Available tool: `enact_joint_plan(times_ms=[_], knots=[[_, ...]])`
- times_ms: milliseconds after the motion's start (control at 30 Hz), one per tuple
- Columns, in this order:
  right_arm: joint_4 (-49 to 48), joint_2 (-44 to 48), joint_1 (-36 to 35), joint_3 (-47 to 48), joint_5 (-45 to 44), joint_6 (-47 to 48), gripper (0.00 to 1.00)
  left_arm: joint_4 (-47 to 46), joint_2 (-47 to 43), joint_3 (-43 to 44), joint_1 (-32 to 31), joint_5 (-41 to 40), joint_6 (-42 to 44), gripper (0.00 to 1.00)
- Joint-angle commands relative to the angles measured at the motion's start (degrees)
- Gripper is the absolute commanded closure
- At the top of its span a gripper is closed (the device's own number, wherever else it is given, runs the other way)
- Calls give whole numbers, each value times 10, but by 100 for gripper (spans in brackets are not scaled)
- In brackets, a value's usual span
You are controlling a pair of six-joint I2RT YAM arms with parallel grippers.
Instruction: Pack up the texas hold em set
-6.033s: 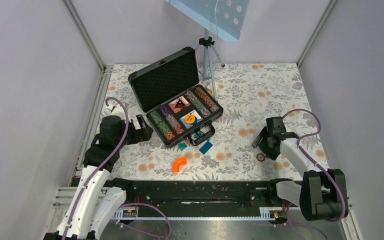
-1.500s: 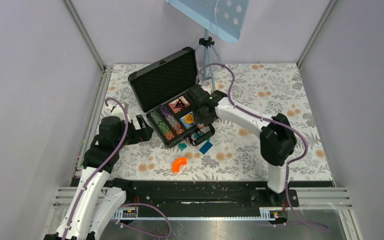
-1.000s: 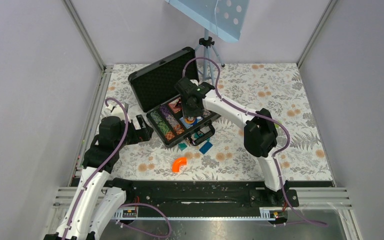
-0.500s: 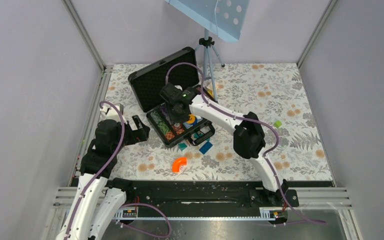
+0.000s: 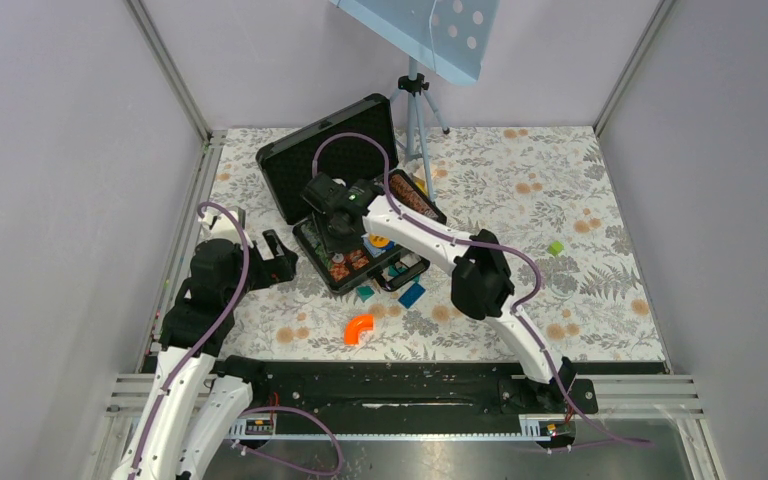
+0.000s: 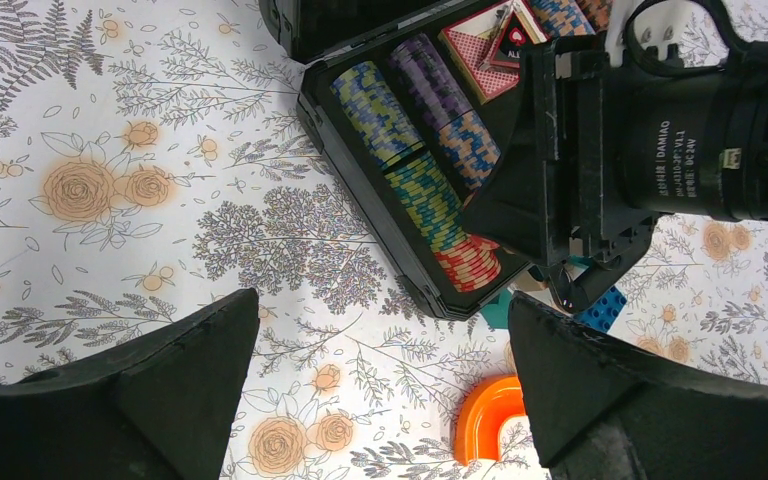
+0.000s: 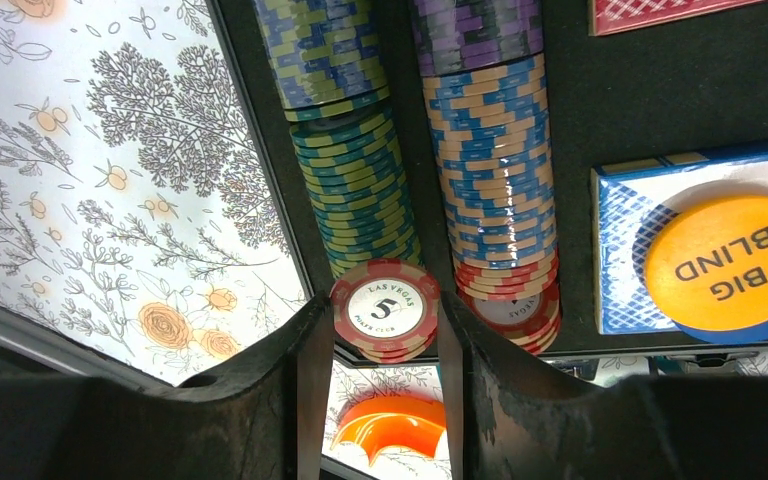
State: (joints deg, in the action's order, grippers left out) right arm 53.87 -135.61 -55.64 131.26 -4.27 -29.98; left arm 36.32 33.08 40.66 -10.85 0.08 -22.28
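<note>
Right hand (image 7: pixel 382 300) grasps red chips (image 7: pixel 385 318), their stack axis in line with the green chip row (image 7: pixel 355 200).

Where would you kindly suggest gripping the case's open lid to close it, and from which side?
Probably its free far edge, from above and behind: the lid leans back off its hinge, leaving that rim exposed and away from the right gripper holding a red chip.

Floral table (image 5: pixel 560 180) carries open briefcase (image 5: pixel 330 160) — orange curved piece (image 5: pixel 359 328), blue block (image 5: pixel 411 295) nearby.
</note>
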Motion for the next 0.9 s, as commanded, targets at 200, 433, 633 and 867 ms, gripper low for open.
enact_joint_plan(times_ms=[200, 433, 633, 867], knots=[[17, -26, -3, 26, 26, 10, 58, -20, -4, 4, -2, -12, 4, 6], [16, -26, -2, 25, 21, 12, 44, -22, -2, 3, -2, -6, 5, 6], [17, -22, -3, 24, 21, 18, 39, -22, -2, 3, -2, -4, 5, 6], [17, -19, -2, 22, 30, 24, 50, -23, -1, 3, -2, -3, 5, 6]])
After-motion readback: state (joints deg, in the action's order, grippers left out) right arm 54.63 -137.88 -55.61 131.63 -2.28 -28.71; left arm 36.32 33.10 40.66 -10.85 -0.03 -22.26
